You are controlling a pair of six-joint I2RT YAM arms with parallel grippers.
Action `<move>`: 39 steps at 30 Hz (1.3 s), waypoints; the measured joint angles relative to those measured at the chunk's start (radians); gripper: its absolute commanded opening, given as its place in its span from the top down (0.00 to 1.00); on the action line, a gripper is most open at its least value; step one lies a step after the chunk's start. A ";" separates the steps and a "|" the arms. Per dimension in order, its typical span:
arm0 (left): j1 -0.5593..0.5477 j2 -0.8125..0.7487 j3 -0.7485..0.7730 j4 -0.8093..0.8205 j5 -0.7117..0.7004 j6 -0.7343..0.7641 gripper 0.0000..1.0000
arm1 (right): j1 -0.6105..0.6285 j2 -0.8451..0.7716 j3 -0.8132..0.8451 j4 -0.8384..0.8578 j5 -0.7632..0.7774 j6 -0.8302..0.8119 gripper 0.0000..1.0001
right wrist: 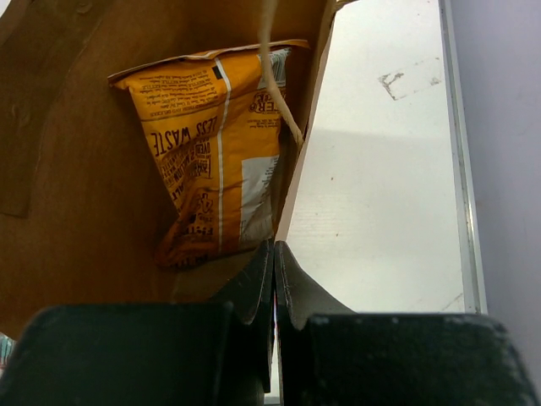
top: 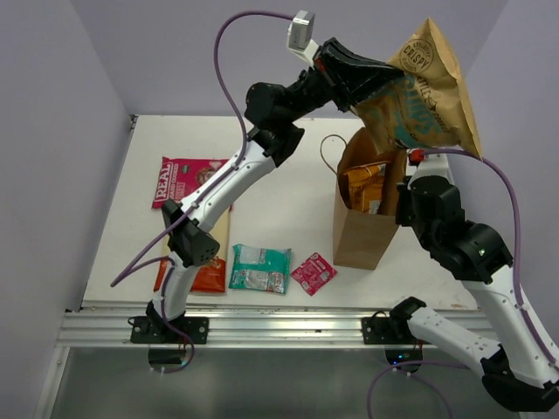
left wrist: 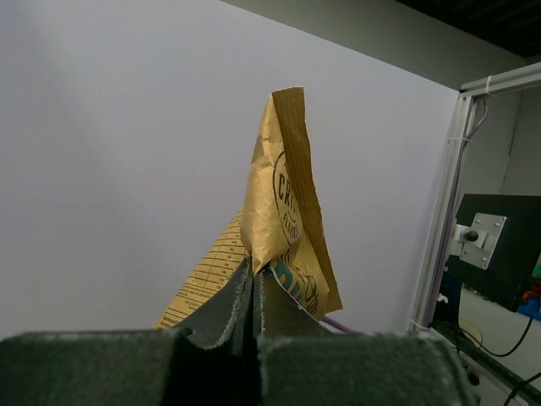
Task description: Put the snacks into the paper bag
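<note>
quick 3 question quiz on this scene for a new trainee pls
1. True or false: the paper bag is empty.
2. The left gripper holds the tan packet with teal band. Where is the packet? A) raised above the bag B) deep inside the bag C) low down beside the bag
3. Fill in: the right gripper is shut on the bag's ____.

Key
1. False: the orange packet is already inside.
2. A
3. rim
</note>
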 measured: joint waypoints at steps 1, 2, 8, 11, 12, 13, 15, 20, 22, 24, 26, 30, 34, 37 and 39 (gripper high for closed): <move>-0.003 0.000 0.000 0.005 0.002 -0.005 1.00 | 0.000 0.000 0.000 0.000 0.000 0.002 1.00; -0.008 0.000 -0.004 0.011 0.005 -0.010 1.00 | 0.000 0.000 0.000 0.000 0.000 0.003 1.00; -0.035 -0.026 -0.174 0.129 0.034 -0.093 1.00 | 0.000 -0.013 0.000 -0.019 -0.009 0.020 1.00; -0.053 -0.022 -0.257 0.161 0.079 -0.132 1.00 | 0.000 -0.020 0.000 -0.035 -0.010 0.022 1.00; -0.060 -0.021 -0.288 0.165 0.095 -0.139 1.00 | 0.000 -0.022 0.000 -0.042 -0.011 0.023 1.00; -0.066 -0.022 -0.325 0.178 0.106 -0.145 1.00 | 0.000 -0.026 0.000 -0.047 -0.011 0.023 1.00; -0.074 -0.023 -0.404 0.198 0.126 -0.154 1.00 | 0.000 -0.034 0.000 -0.056 -0.010 0.024 1.00; -0.076 -0.055 -0.620 0.218 0.156 -0.151 1.00 | -0.001 -0.039 0.000 -0.092 -0.001 0.028 1.00; -0.078 -0.079 -0.685 0.225 0.166 -0.148 1.00 | -0.001 -0.039 0.000 -0.097 0.007 0.028 1.00; -0.080 -0.098 -0.721 0.233 0.173 -0.137 1.00 | -0.001 -0.038 0.000 -0.096 0.008 0.028 1.00; -0.080 -0.114 -0.751 0.237 0.181 -0.128 1.00 | -0.001 -0.037 0.000 -0.096 0.008 0.029 1.00; -0.081 -0.138 -0.794 0.211 0.192 -0.093 1.00 | -0.001 -0.038 0.000 -0.097 0.010 0.032 1.00; -0.085 -0.174 -0.824 0.123 0.139 -0.036 1.00 | -0.001 -0.039 0.000 -0.098 0.013 0.032 1.00; -0.084 -0.215 -0.887 0.092 0.084 -0.025 1.00 | -0.001 -0.039 0.001 -0.097 0.011 0.032 1.00; -0.079 -0.225 -0.932 0.132 0.068 -0.057 1.00 | 0.001 -0.039 0.002 -0.096 0.008 0.032 1.00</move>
